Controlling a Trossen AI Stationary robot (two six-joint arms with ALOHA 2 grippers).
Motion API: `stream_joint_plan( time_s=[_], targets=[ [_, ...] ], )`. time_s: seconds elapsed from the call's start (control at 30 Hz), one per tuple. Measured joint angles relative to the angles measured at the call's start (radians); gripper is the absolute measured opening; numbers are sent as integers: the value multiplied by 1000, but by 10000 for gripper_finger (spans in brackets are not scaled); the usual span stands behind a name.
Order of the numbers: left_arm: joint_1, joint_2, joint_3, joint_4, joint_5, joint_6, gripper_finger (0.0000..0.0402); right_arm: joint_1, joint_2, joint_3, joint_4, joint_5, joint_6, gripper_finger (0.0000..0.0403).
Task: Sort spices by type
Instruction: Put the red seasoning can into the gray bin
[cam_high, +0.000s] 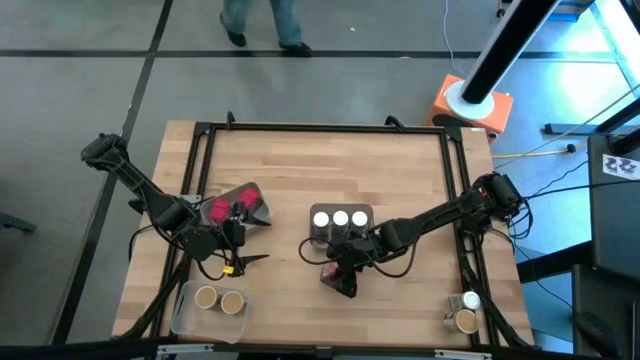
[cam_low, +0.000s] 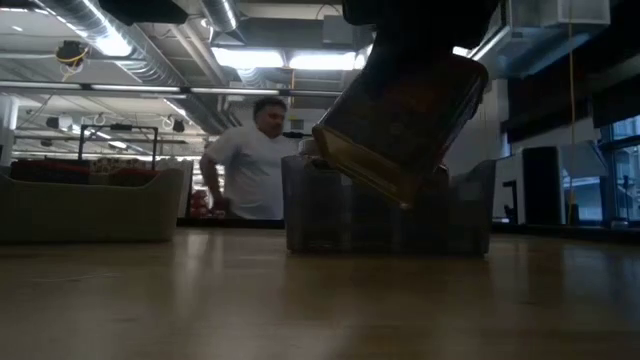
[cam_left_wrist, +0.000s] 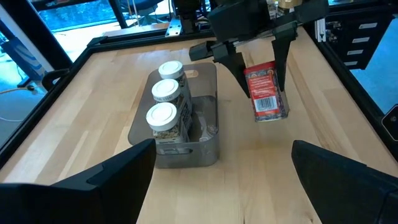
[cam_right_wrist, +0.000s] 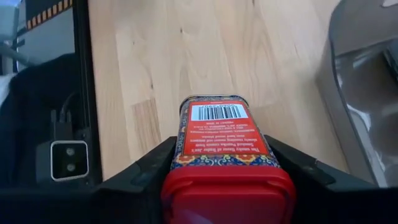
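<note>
Three white-lidded jars (cam_high: 340, 219) are sorted; the right pincer (cam_high: 338, 276) grasps a red tin (cam_left_wrist: 266, 91) not yet placed; the left pincer (cam_high: 243, 240) hangs released.

Three jars (cam_high: 340, 218) sit in a tray (cam_high: 318, 238) mid-worktop (cam_high: 300, 170); a tin (cam_high: 334, 273) hangs in the right gripper (cam_high: 340, 277) just before it; the left gripper (cam_high: 238, 240) waits left, beside packets (cam_high: 232, 205); two jars (cam_high: 219, 299) front-left.
</note>
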Motion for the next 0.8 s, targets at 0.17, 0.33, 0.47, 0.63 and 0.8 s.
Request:
stream_joint_plan(
  time_s=[0.17, 0.33, 0.47, 0.63, 0.8],
  targets=[
    [0, 0, 0, 7, 0, 1, 359, -1, 0, 0, -27, -6, -36, 217],
    [0, 0, 0, 7, 0, 8, 359, -8, 0, 0, -138, 13, -42, 210],
    [0, 0, 0, 7, 0, 10, 359, -8, 0, 0, -233, 43, -38, 210],
    [11, 0, 0, 11, 0, 10, 359, -6, 12, 1, -214, 63, -40, 220],
    [24, 0, -5, 38, -1, 11, 359, -6, 66, 4, -175, 70, -64, 210]
  ],
)
